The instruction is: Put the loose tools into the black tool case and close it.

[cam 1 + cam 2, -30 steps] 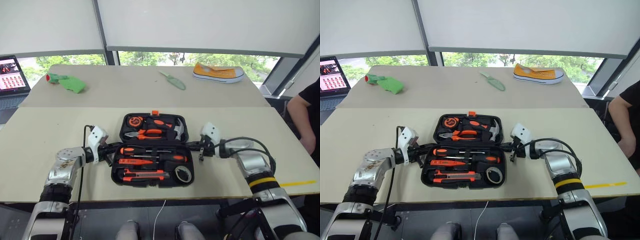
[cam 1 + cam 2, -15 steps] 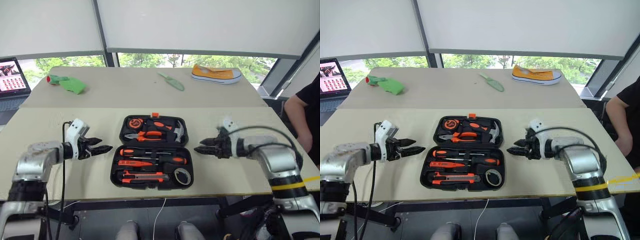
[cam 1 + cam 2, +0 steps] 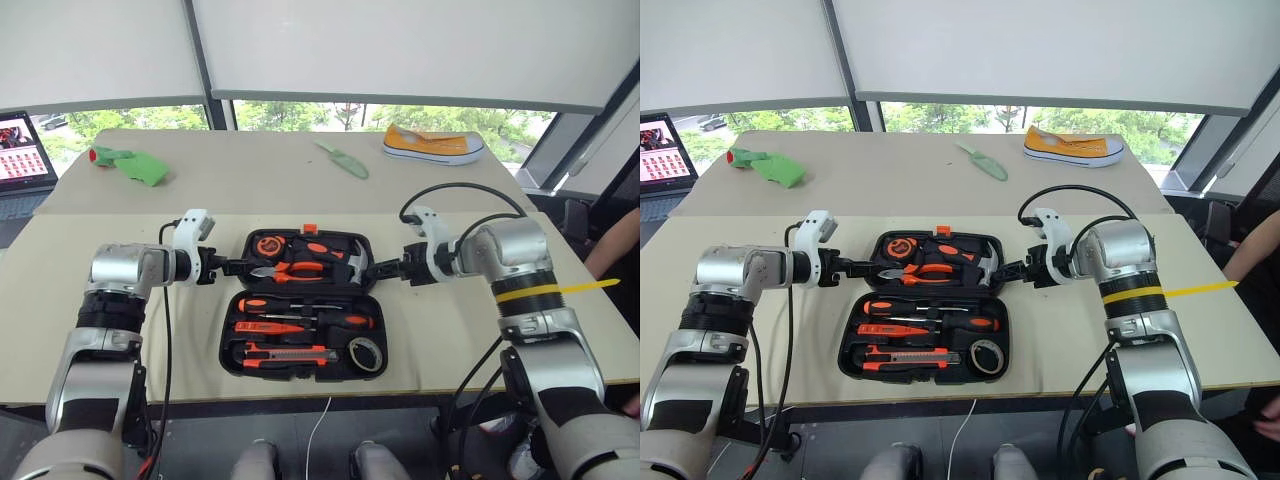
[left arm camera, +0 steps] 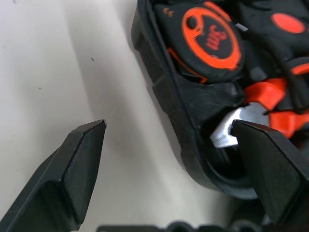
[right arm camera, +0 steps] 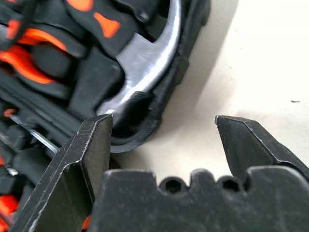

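Observation:
The black tool case lies open at the middle of the near table. Its near half holds two orange-and-black screwdrivers, a slim orange screwdriver, the utility knife and the tape roll. A tape measure, pliers and a hammer sit in the far half. My left gripper is open at the far half's left edge, its fingers straddling the rim. My right gripper is open at the right edge, one finger inside by the hammer head, the other outside.
On the far table lie a green trowel, a yellow sneaker and a green object with a red tip. A laptop stands at the far left. A person's arm shows at the right edge.
Both grippers were shut beside the case's near half; they opened, swung outward, then came in to the sides of the far half. The case and tools stay put.

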